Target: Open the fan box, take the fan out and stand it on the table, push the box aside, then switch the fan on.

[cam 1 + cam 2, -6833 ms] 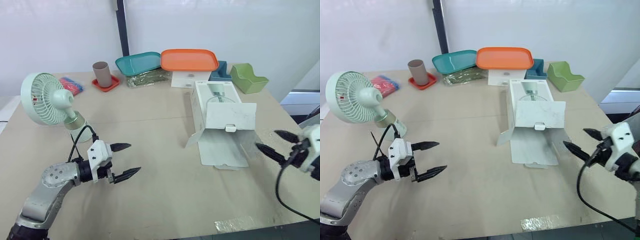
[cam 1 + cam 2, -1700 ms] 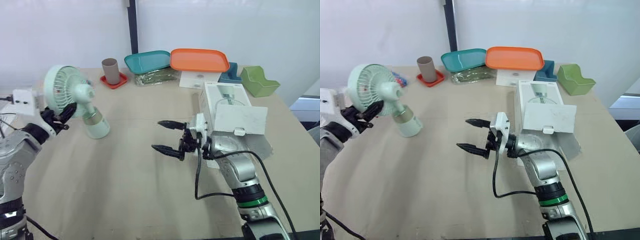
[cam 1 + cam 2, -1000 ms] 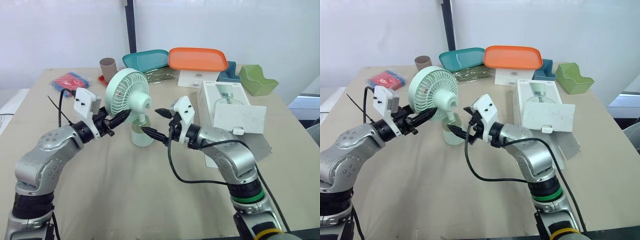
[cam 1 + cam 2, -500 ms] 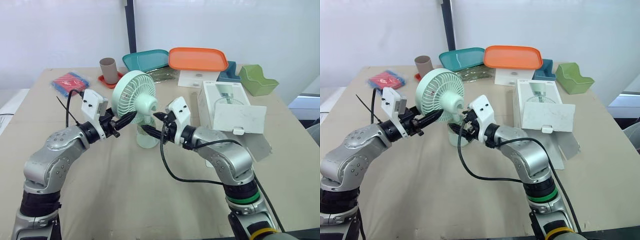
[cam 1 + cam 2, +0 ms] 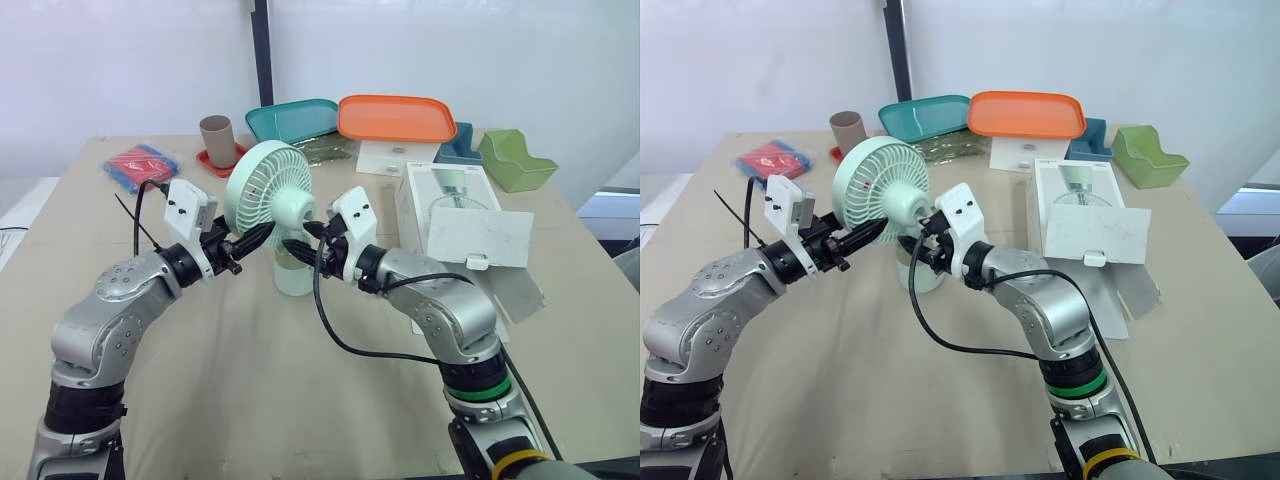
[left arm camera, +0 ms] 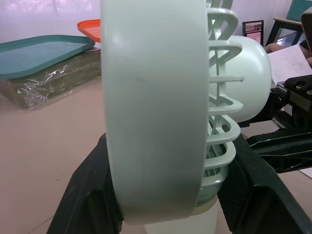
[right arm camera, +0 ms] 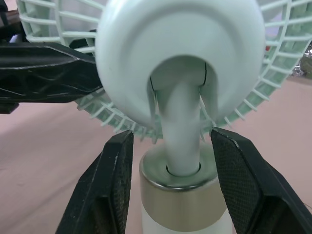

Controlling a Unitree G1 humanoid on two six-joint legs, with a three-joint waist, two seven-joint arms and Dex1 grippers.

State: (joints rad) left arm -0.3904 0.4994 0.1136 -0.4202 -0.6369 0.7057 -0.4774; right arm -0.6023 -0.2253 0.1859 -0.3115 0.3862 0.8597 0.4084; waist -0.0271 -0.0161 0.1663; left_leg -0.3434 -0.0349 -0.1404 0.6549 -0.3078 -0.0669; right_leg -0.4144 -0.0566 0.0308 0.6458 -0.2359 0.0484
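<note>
The fan point(image 5: 268, 192) now stands mid-way across the bench point(image 5: 300, 400), brought from its left edge by the left tool point(image 5: 252, 238); the right tool point(image 5: 300, 240) has reached its neck.

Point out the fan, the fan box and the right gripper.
fan point(image 5: 260, 185): left eye view, on the grille of its head.
fan box point(image 5: 478, 238): left eye view, on the open flap.
right gripper point(image 7: 171, 134): right wrist view, midway between its jaws, astride the fan's neck.

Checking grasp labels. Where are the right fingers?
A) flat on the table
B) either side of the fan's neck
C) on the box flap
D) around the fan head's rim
B: the right wrist view shows the fingers of the right gripper flanking the neck of the fan.
</note>
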